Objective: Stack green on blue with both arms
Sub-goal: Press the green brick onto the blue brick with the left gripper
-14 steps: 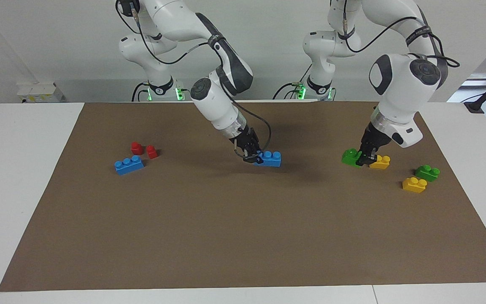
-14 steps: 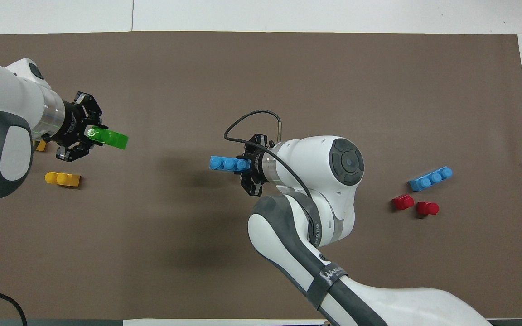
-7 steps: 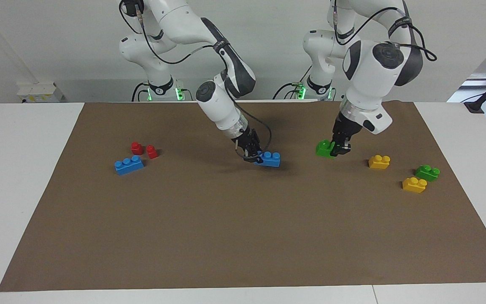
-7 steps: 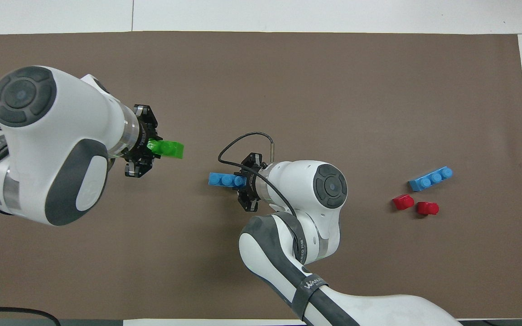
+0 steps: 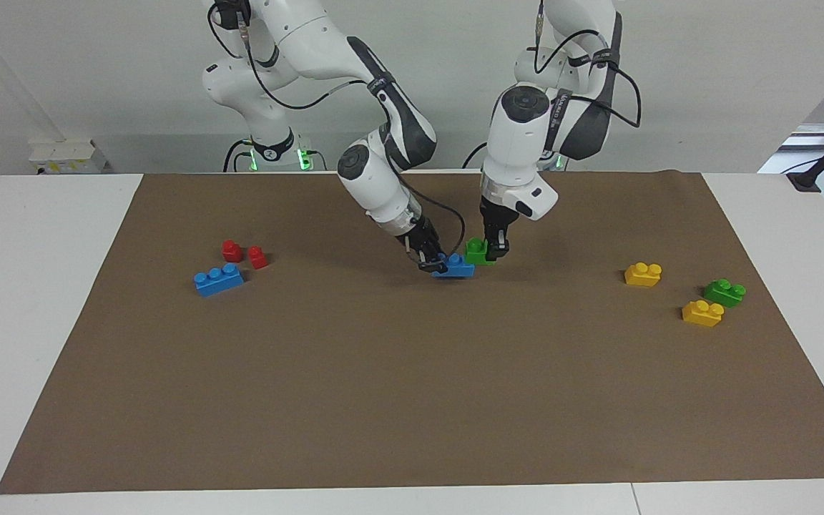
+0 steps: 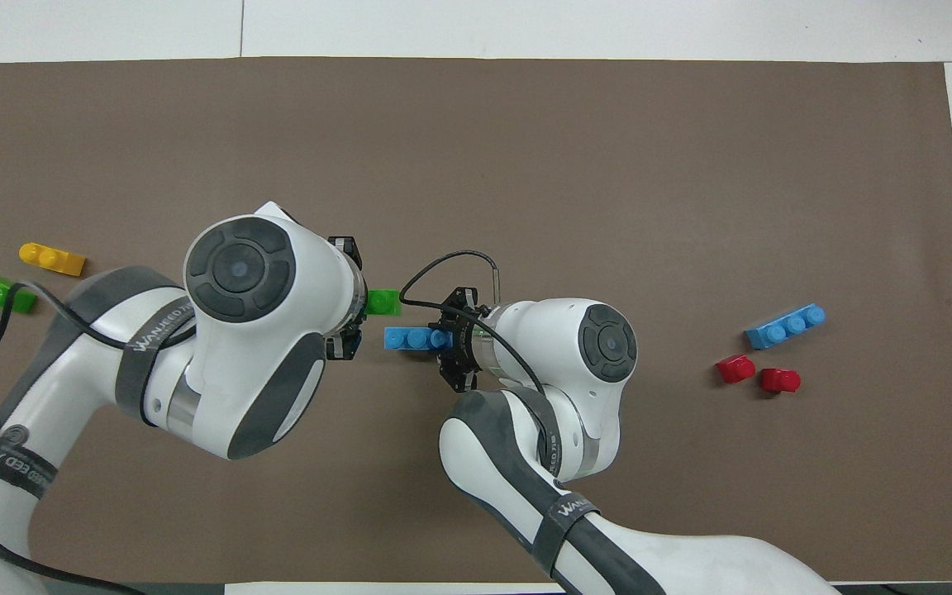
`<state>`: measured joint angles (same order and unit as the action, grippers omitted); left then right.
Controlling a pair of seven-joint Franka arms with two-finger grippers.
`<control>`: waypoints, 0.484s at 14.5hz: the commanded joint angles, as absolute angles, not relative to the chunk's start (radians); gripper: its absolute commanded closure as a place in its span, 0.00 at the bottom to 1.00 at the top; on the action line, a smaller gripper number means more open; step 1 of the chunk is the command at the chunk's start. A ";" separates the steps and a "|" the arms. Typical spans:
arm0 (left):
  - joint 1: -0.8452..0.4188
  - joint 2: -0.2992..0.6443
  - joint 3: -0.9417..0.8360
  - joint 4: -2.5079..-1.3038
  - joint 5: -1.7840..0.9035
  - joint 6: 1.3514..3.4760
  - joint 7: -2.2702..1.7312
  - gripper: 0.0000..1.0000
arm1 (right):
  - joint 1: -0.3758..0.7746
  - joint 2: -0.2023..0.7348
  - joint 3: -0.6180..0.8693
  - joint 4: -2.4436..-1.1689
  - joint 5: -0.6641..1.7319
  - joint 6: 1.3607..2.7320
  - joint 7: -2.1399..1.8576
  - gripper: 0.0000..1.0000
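Observation:
My right gripper [image 5: 435, 263] is shut on one end of a blue three-stud brick [image 5: 457, 267] and holds it low over the middle of the brown mat [image 5: 412, 386]. My left gripper [image 5: 496, 248] is shut on a green two-stud brick [image 5: 478, 252] and holds it near the blue brick's free end, but well higher. The two bricks do not touch. In the overhead view the green brick [image 6: 383, 302] pokes out from under the left wrist, close to the blue brick [image 6: 408, 338] in the right gripper [image 6: 448, 342].
A second blue brick [image 5: 219, 279] and two red bricks [image 5: 244, 253] lie toward the right arm's end. Two yellow bricks [image 5: 643, 274] [image 5: 702, 312] and a second green brick [image 5: 724, 292] lie toward the left arm's end.
My left gripper has carried the green brick from beside the yellow bricks across to the blue brick's free end. The right gripper has lowered the blue brick a little.

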<state>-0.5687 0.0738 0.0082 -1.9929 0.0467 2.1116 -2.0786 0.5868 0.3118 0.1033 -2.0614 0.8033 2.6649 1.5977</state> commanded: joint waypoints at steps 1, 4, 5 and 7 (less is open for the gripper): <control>-0.610 0.087 0.025 -2.023 0.086 2.149 -2.146 1.00 | 0.591 0.310 0.104 -2.089 0.867 2.711 1.529 1.00; -0.627 0.086 0.025 -2.063 0.086 2.177 -2.157 1.00 | 0.610 0.324 0.104 -2.091 0.876 2.740 1.529 1.00; -0.633 0.084 0.025 -2.077 0.086 2.190 -2.158 1.00 | 0.611 0.324 0.104 -2.091 0.888 2.743 1.528 1.00; -0.653 0.078 0.025 -2.108 0.086 2.203 -2.169 1.00 | 0.612 0.324 0.104 -2.101 0.891 2.747 1.522 1.00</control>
<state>-0.6200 0.1001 0.0086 -2.0542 0.0622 2.1646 -2.1336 0.6065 0.3249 0.1044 -2.0830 0.8512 2.7183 1.5609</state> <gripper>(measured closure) 0.661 0.656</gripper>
